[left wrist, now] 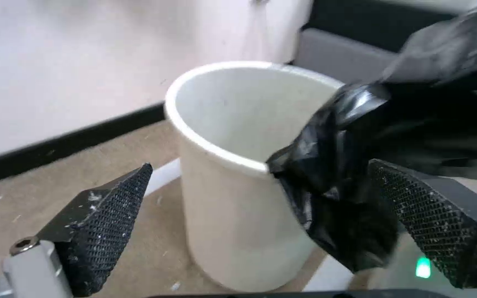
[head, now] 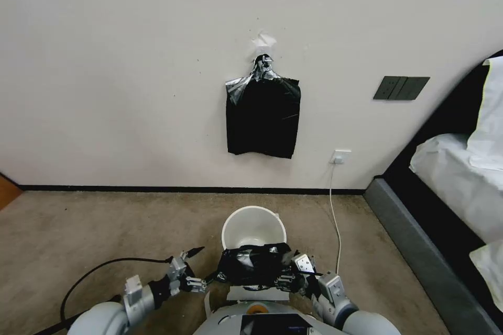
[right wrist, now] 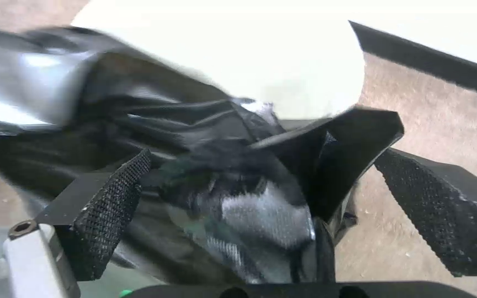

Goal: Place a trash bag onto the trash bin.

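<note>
1. Nearest my right wrist camera, the trash bag (right wrist: pixel 211 165) bunches between the right gripper's (right wrist: pixel 261 207) wide-spread pads, which grip nothing.
2. My left wrist view adds the side profile: the left gripper (left wrist: pixel 266 215) gapes empty, with the bag draped over the trash bin's (left wrist: pixel 233 198) near rim.
3. From my head camera, the bin (head: pixel 254 227) stands on carpet below the bundle of bags (head: pixel 263 115) on the wall.

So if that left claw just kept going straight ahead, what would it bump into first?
Probably the trash bag draped over the near rim of the trash bin. The left gripper has its jaws open toward both; depth is hard to judge.
</note>
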